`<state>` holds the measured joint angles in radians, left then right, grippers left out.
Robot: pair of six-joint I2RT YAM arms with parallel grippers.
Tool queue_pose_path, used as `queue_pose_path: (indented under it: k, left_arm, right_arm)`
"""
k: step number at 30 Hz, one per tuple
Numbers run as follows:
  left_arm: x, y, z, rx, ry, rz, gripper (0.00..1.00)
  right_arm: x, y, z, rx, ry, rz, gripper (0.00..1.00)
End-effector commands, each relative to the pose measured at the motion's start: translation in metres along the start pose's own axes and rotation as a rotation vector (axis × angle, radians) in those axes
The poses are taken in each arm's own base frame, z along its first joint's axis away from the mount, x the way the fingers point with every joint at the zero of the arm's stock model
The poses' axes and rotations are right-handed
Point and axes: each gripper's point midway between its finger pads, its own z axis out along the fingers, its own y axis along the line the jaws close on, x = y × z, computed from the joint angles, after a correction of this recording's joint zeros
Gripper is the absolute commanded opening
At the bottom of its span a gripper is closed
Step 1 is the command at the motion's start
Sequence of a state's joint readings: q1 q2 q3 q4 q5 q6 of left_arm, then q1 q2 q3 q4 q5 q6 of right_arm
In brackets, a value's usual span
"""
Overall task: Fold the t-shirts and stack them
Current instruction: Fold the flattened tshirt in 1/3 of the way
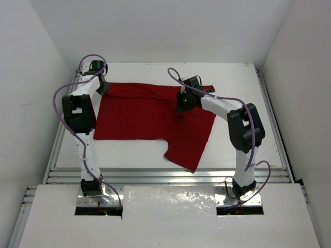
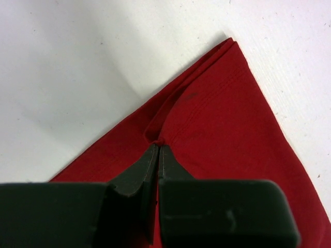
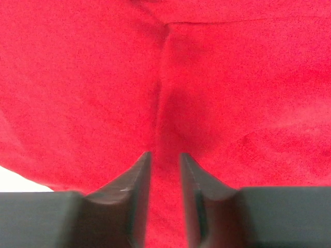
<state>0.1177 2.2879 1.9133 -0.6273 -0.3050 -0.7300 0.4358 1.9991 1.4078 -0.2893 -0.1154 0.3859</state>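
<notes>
Inspector: Location of the t-shirt (image 1: 150, 111)?

Operator: Spread on the white table (image 1: 232, 77), mid-frame in the top view. One lobe trails toward the lower right of centre.

Inspector: Tool states?

Operator: The left gripper (image 2: 158, 147) is at the cloth's upper-left corner, pressed together on a small pleat just inside the stitched hem. The right gripper (image 3: 164, 155) is near the upper middle of the cloth. Its jaws stand narrowly apart with a crease running into the gap. Whether it bites cloth, I cannot tell.

Inspector: Judgement: a fold has just been laid. For the next one, confirm the right grip before lifting. Raise both ends together and keep the edge taut between them. Carry it toward the bottom of the frame and lay edge on edge without dragging the lobe.
</notes>
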Motion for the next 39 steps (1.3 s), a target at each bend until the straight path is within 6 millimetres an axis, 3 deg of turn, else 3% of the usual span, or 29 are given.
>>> queue_pose_path:
  k: [1,3,6,11,17,23,31,39]
  left_arm:
    - [-0.030,-0.011,-0.016,0.049,-0.062,-0.023,0.00]
    - [-0.032,-0.010,-0.017,0.047,-0.066,-0.022,0.00]
    - [-0.032,-0.011,-0.016,0.051,-0.063,-0.022,0.00]
    - [-0.029,-0.009,-0.014,0.043,-0.058,-0.019,0.00]
    - [-0.028,-0.010,-0.015,0.052,-0.050,-0.022,0.00]
    - [-0.026,-0.009,-0.014,0.050,-0.047,-0.020,0.00]
    - [-0.023,-0.007,-0.010,0.041,-0.043,-0.020,0.00]
    - [-0.023,-0.004,-0.008,0.033,-0.049,-0.024,0.00]
  right_arm:
    - [-0.014,0.007,-0.007,-0.012,-0.036,0.007,0.34]
    - [-0.025,-0.003,-0.021,0.002,-0.068,0.023,0.45]
    - [-0.031,-0.033,-0.038,0.027,-0.095,0.078,0.50]
    - [-0.017,-0.084,-0.050,0.109,-0.084,0.164,0.48]
    - [-0.003,-0.120,-0.041,0.173,-0.047,0.208,0.45]
    - [0.009,-0.129,-0.022,0.192,0.009,0.226,0.41]
    - [0.024,-0.144,-0.015,0.252,0.038,0.239,0.39]
    - [0.020,-0.126,-0.016,0.159,0.014,0.251,0.04]
